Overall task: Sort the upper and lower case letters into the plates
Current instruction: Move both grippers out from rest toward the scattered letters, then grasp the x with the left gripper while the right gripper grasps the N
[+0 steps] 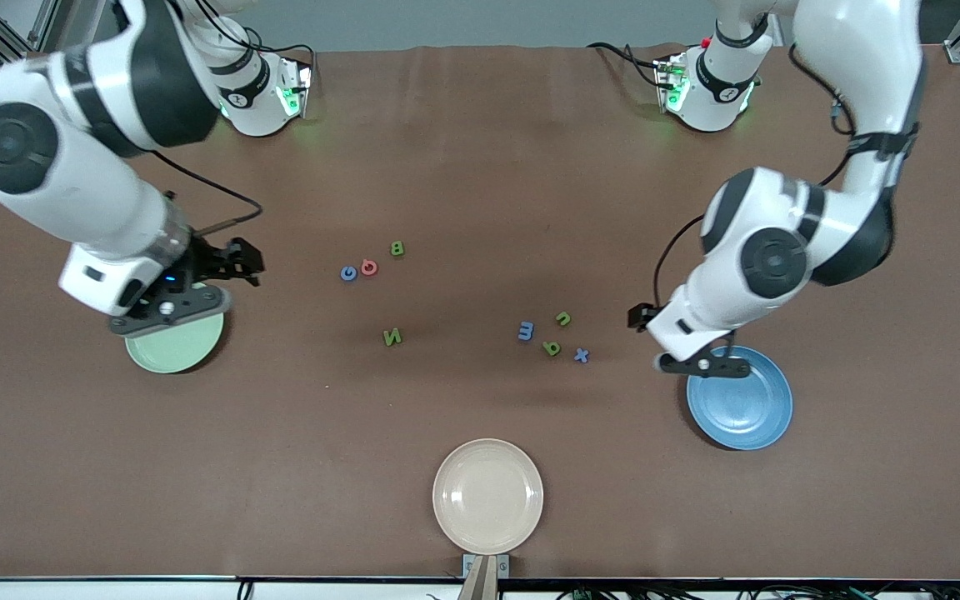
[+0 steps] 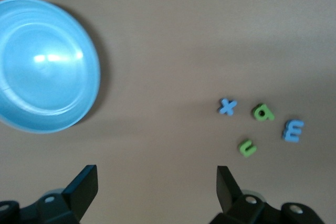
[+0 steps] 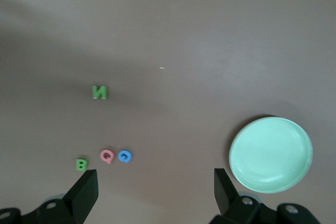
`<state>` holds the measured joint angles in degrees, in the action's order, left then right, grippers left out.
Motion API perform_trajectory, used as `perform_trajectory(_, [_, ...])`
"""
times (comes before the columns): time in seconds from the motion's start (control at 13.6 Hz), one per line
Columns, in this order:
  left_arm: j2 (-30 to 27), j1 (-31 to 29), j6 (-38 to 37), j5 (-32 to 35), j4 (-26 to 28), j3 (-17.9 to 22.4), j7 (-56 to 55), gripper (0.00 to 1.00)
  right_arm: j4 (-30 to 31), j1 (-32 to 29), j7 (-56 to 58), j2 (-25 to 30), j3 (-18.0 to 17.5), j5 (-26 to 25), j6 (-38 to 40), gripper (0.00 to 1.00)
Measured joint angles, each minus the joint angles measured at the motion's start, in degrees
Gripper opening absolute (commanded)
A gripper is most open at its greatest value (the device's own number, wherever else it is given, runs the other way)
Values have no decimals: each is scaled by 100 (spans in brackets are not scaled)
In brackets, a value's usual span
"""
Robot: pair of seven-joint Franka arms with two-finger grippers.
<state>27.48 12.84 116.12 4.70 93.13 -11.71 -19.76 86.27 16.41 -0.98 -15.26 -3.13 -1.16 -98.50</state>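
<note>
- Progress: nothing sorted yet. The mint green plate [image 1: 173,346] and the blue plate [image 1: 742,400] both lie bare; no letter rests in either.
- The mint green plate sits toward the right arm's end of the tabletop [image 1: 480,167]; the blue plate sits toward the left arm's end. A cream plate [image 1: 487,496], nearest the front camera at mid-table, is also bare.
- Capitals lie loose in one group: green B [image 1: 397,248], red Q [image 1: 369,267], blue G [image 1: 349,272], with green N [image 1: 393,337] apart from them, nearer the front camera.
- Lower case letters lie in a second group, near the blue plate: blue m [image 1: 526,332], green n [image 1: 563,318], a green letter that reads as a or q [image 1: 552,347], and blue x [image 1: 582,355].
- Left tool [image 2: 156,182]: fingers spread wide, holding nothing, touching nothing; it hangs over the rim of the blue plate on the side toward the lower case group.
- Right tool [image 3: 156,184]: likewise spread wide and empty; it hangs over the edge of the mint green plate.
- Judgement: all eight letters remain to be picked and placed; the work stands at its start.
</note>
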Motion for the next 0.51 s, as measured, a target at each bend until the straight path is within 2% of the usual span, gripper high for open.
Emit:
perform_trajectory(0.07, [174, 121, 248, 37, 46, 1, -111, 94, 45, 186, -180, -134, -3, 2, -169, 100])
perform_trajectory(0.15, [343, 240, 487, 117, 90, 2, -281, 85, 150, 357, -330, -268, -5, 3, -420, 100])
perform_trajectory(0.22, [496, 331, 716, 260, 122, 1, -438, 83, 337, 505, -410, -379, -6, 4, -779, 100])
perform_trajectory(0.51, [985, 523, 1417, 473, 135, 2, -771, 77, 1761, 869, -510, -658, -3, 231, -2989, 100])
